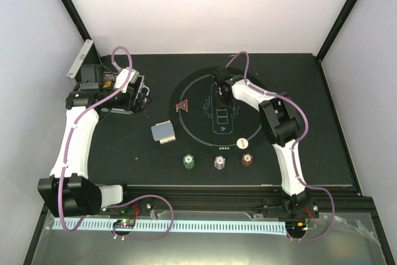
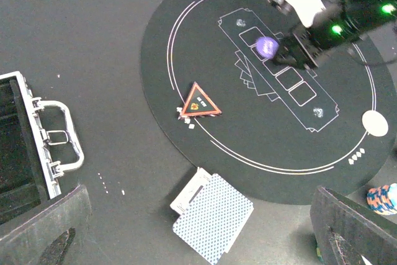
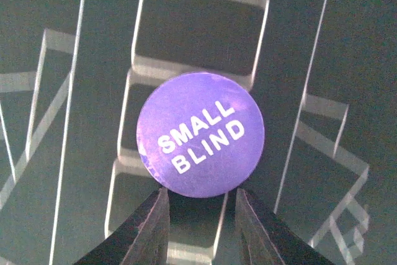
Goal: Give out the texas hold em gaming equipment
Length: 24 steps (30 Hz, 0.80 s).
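Right tool [image 3: 200, 193]: pinching purple disc [image 3: 200, 133] marked SMALL BLIND, over mat [image 1: 192, 125] boxes.
Left tool [image 2: 200, 198]: wide, above cards [image 2: 214, 218] lying on surface [image 2: 111, 60].
Chips [image 1: 219, 162]: three stacks beside mat's near edge.

White booth, dark bench.
We see plain white walls [image 1: 205, 4], black corner posts [image 1: 67, 4], a matte black table [image 1: 322, 122], even light.

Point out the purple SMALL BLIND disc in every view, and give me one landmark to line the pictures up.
Top external: not discernible; look by the right gripper over the middle of the mat.
Left wrist: the disc is upper right, beside the right gripper, over the printed boxes.
Right wrist: centre of frame, just above the gripper.
Shared landmark: the row of printed boxes.
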Motion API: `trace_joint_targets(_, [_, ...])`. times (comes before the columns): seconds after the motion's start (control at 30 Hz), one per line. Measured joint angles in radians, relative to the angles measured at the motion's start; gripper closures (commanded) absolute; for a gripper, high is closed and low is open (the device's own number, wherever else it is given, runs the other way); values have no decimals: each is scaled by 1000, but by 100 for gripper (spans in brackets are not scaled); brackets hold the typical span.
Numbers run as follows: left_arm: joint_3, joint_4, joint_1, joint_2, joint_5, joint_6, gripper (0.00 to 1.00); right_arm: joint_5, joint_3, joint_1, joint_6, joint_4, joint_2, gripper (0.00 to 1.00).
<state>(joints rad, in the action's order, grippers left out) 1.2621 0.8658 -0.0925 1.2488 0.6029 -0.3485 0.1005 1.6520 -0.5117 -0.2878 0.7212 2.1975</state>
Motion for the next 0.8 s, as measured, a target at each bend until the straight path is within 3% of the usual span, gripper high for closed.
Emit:
trace_joint_targets(0.17, [0, 16, 0, 8, -1, -17, 1, 24, 304, 36, -2, 58, 185, 69])
trace_joint_targets(0.37, [0, 26, 0, 13, -6, -38, 1, 43, 526, 48, -8, 119, 313, 68])
trace_joint_targets(0.63, [0, 37, 0, 73, -5, -43, 1, 48, 698, 60, -4, 149, 412, 64])
trace_joint_targets(0.8, [6, 61, 0, 73, -5, -50, 1, 48, 689, 65, 6, 137, 406, 48])
